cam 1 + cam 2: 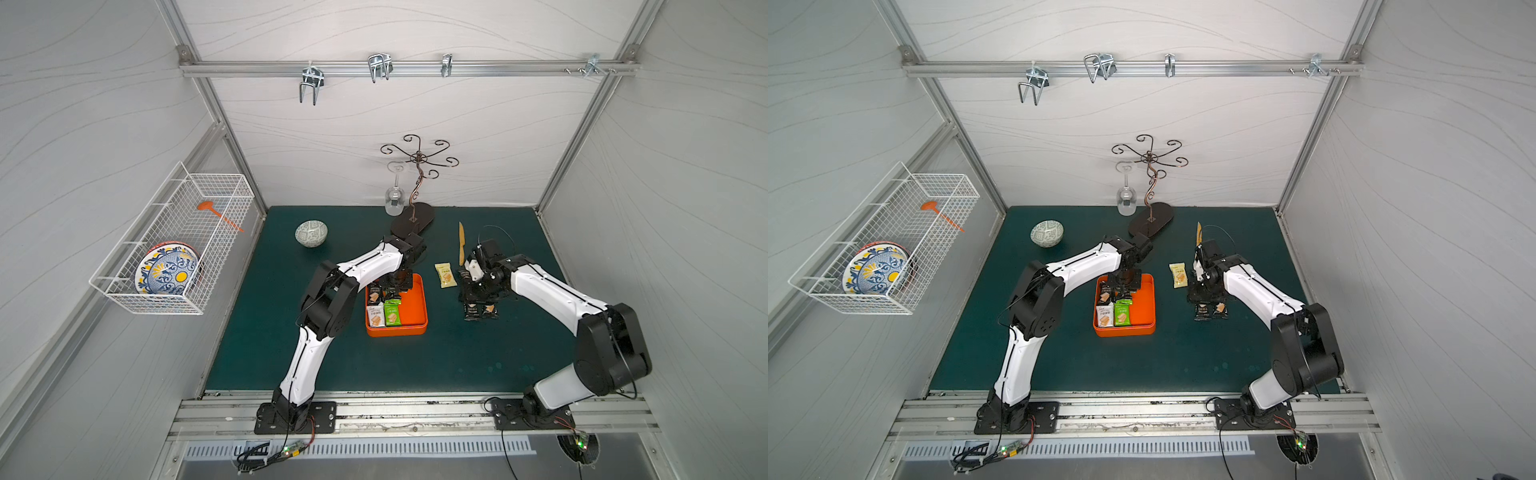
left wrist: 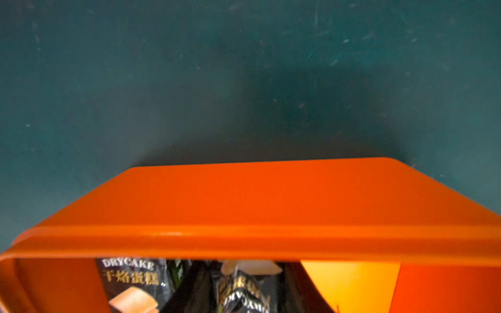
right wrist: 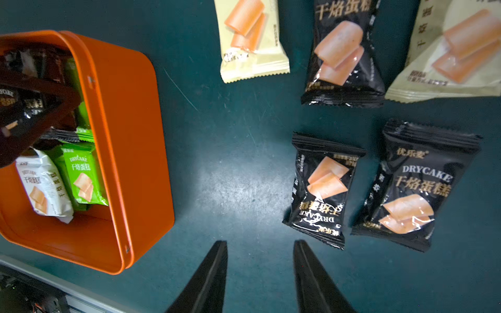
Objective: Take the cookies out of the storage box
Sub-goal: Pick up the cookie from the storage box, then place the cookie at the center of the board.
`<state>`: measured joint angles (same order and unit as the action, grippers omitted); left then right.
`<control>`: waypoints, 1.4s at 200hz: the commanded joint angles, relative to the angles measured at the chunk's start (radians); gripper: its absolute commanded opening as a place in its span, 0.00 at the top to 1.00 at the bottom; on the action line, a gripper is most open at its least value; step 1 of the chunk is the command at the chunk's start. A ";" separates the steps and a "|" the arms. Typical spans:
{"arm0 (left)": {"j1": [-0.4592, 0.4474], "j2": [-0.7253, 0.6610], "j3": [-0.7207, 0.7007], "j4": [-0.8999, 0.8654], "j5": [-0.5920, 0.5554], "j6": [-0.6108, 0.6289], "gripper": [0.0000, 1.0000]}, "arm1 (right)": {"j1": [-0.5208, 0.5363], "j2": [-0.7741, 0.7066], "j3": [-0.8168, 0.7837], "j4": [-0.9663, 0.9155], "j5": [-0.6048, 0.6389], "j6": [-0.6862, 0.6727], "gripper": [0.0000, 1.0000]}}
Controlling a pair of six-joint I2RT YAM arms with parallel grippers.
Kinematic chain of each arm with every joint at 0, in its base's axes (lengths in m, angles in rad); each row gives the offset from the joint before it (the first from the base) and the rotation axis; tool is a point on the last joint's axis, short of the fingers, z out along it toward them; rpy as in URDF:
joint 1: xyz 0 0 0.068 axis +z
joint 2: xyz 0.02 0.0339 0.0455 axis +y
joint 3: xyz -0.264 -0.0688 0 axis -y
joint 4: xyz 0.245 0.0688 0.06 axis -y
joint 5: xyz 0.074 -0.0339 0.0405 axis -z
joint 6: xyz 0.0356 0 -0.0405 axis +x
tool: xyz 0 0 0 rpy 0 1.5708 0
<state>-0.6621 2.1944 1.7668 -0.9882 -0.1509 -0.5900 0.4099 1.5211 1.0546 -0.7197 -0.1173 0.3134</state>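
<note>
Top view: box (image 1: 417, 320) mid-desk (image 1: 374, 365), cookies (image 1: 391, 315) along its 9 o'clock side, left gripper (image 1: 392, 286) down inside.

Left wrist: it's closed, probably on a black cookie (image 2: 244, 296), blurry though. Light, crinkly, slippery stuff, so pinch mid-pack.

Right wrist: right gripper (image 3: 260, 271) open, empty. Loose cookies (image 3: 322, 189) nearby crowd the drop spot.

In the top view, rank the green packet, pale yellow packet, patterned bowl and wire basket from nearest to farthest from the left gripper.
From the left gripper:
1. Green packet, inside the orange box.
2. Pale yellow packet, on the mat, right of the box.
3. Patterned bowl, mat's back left.
4. Wire basket, on the left wall.
</note>
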 commanded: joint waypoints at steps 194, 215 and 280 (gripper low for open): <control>0.132 -0.446 -0.210 -0.042 -0.073 0.052 0.57 | -0.005 0.062 0.097 -0.019 -0.051 -0.004 0.56; 0.187 -0.480 -0.266 -0.025 -0.080 0.067 0.57 | -0.005 0.068 0.101 -0.023 -0.052 -0.006 0.56; 0.342 -0.457 -0.461 0.161 -0.037 0.149 0.55 | -0.002 0.089 0.126 -0.038 -0.056 -0.009 0.56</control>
<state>-0.3626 1.7073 1.3319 -0.9283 -0.2081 -0.4870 0.4099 1.5963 1.1511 -0.7254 -0.1623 0.3138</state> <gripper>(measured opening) 0.446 0.440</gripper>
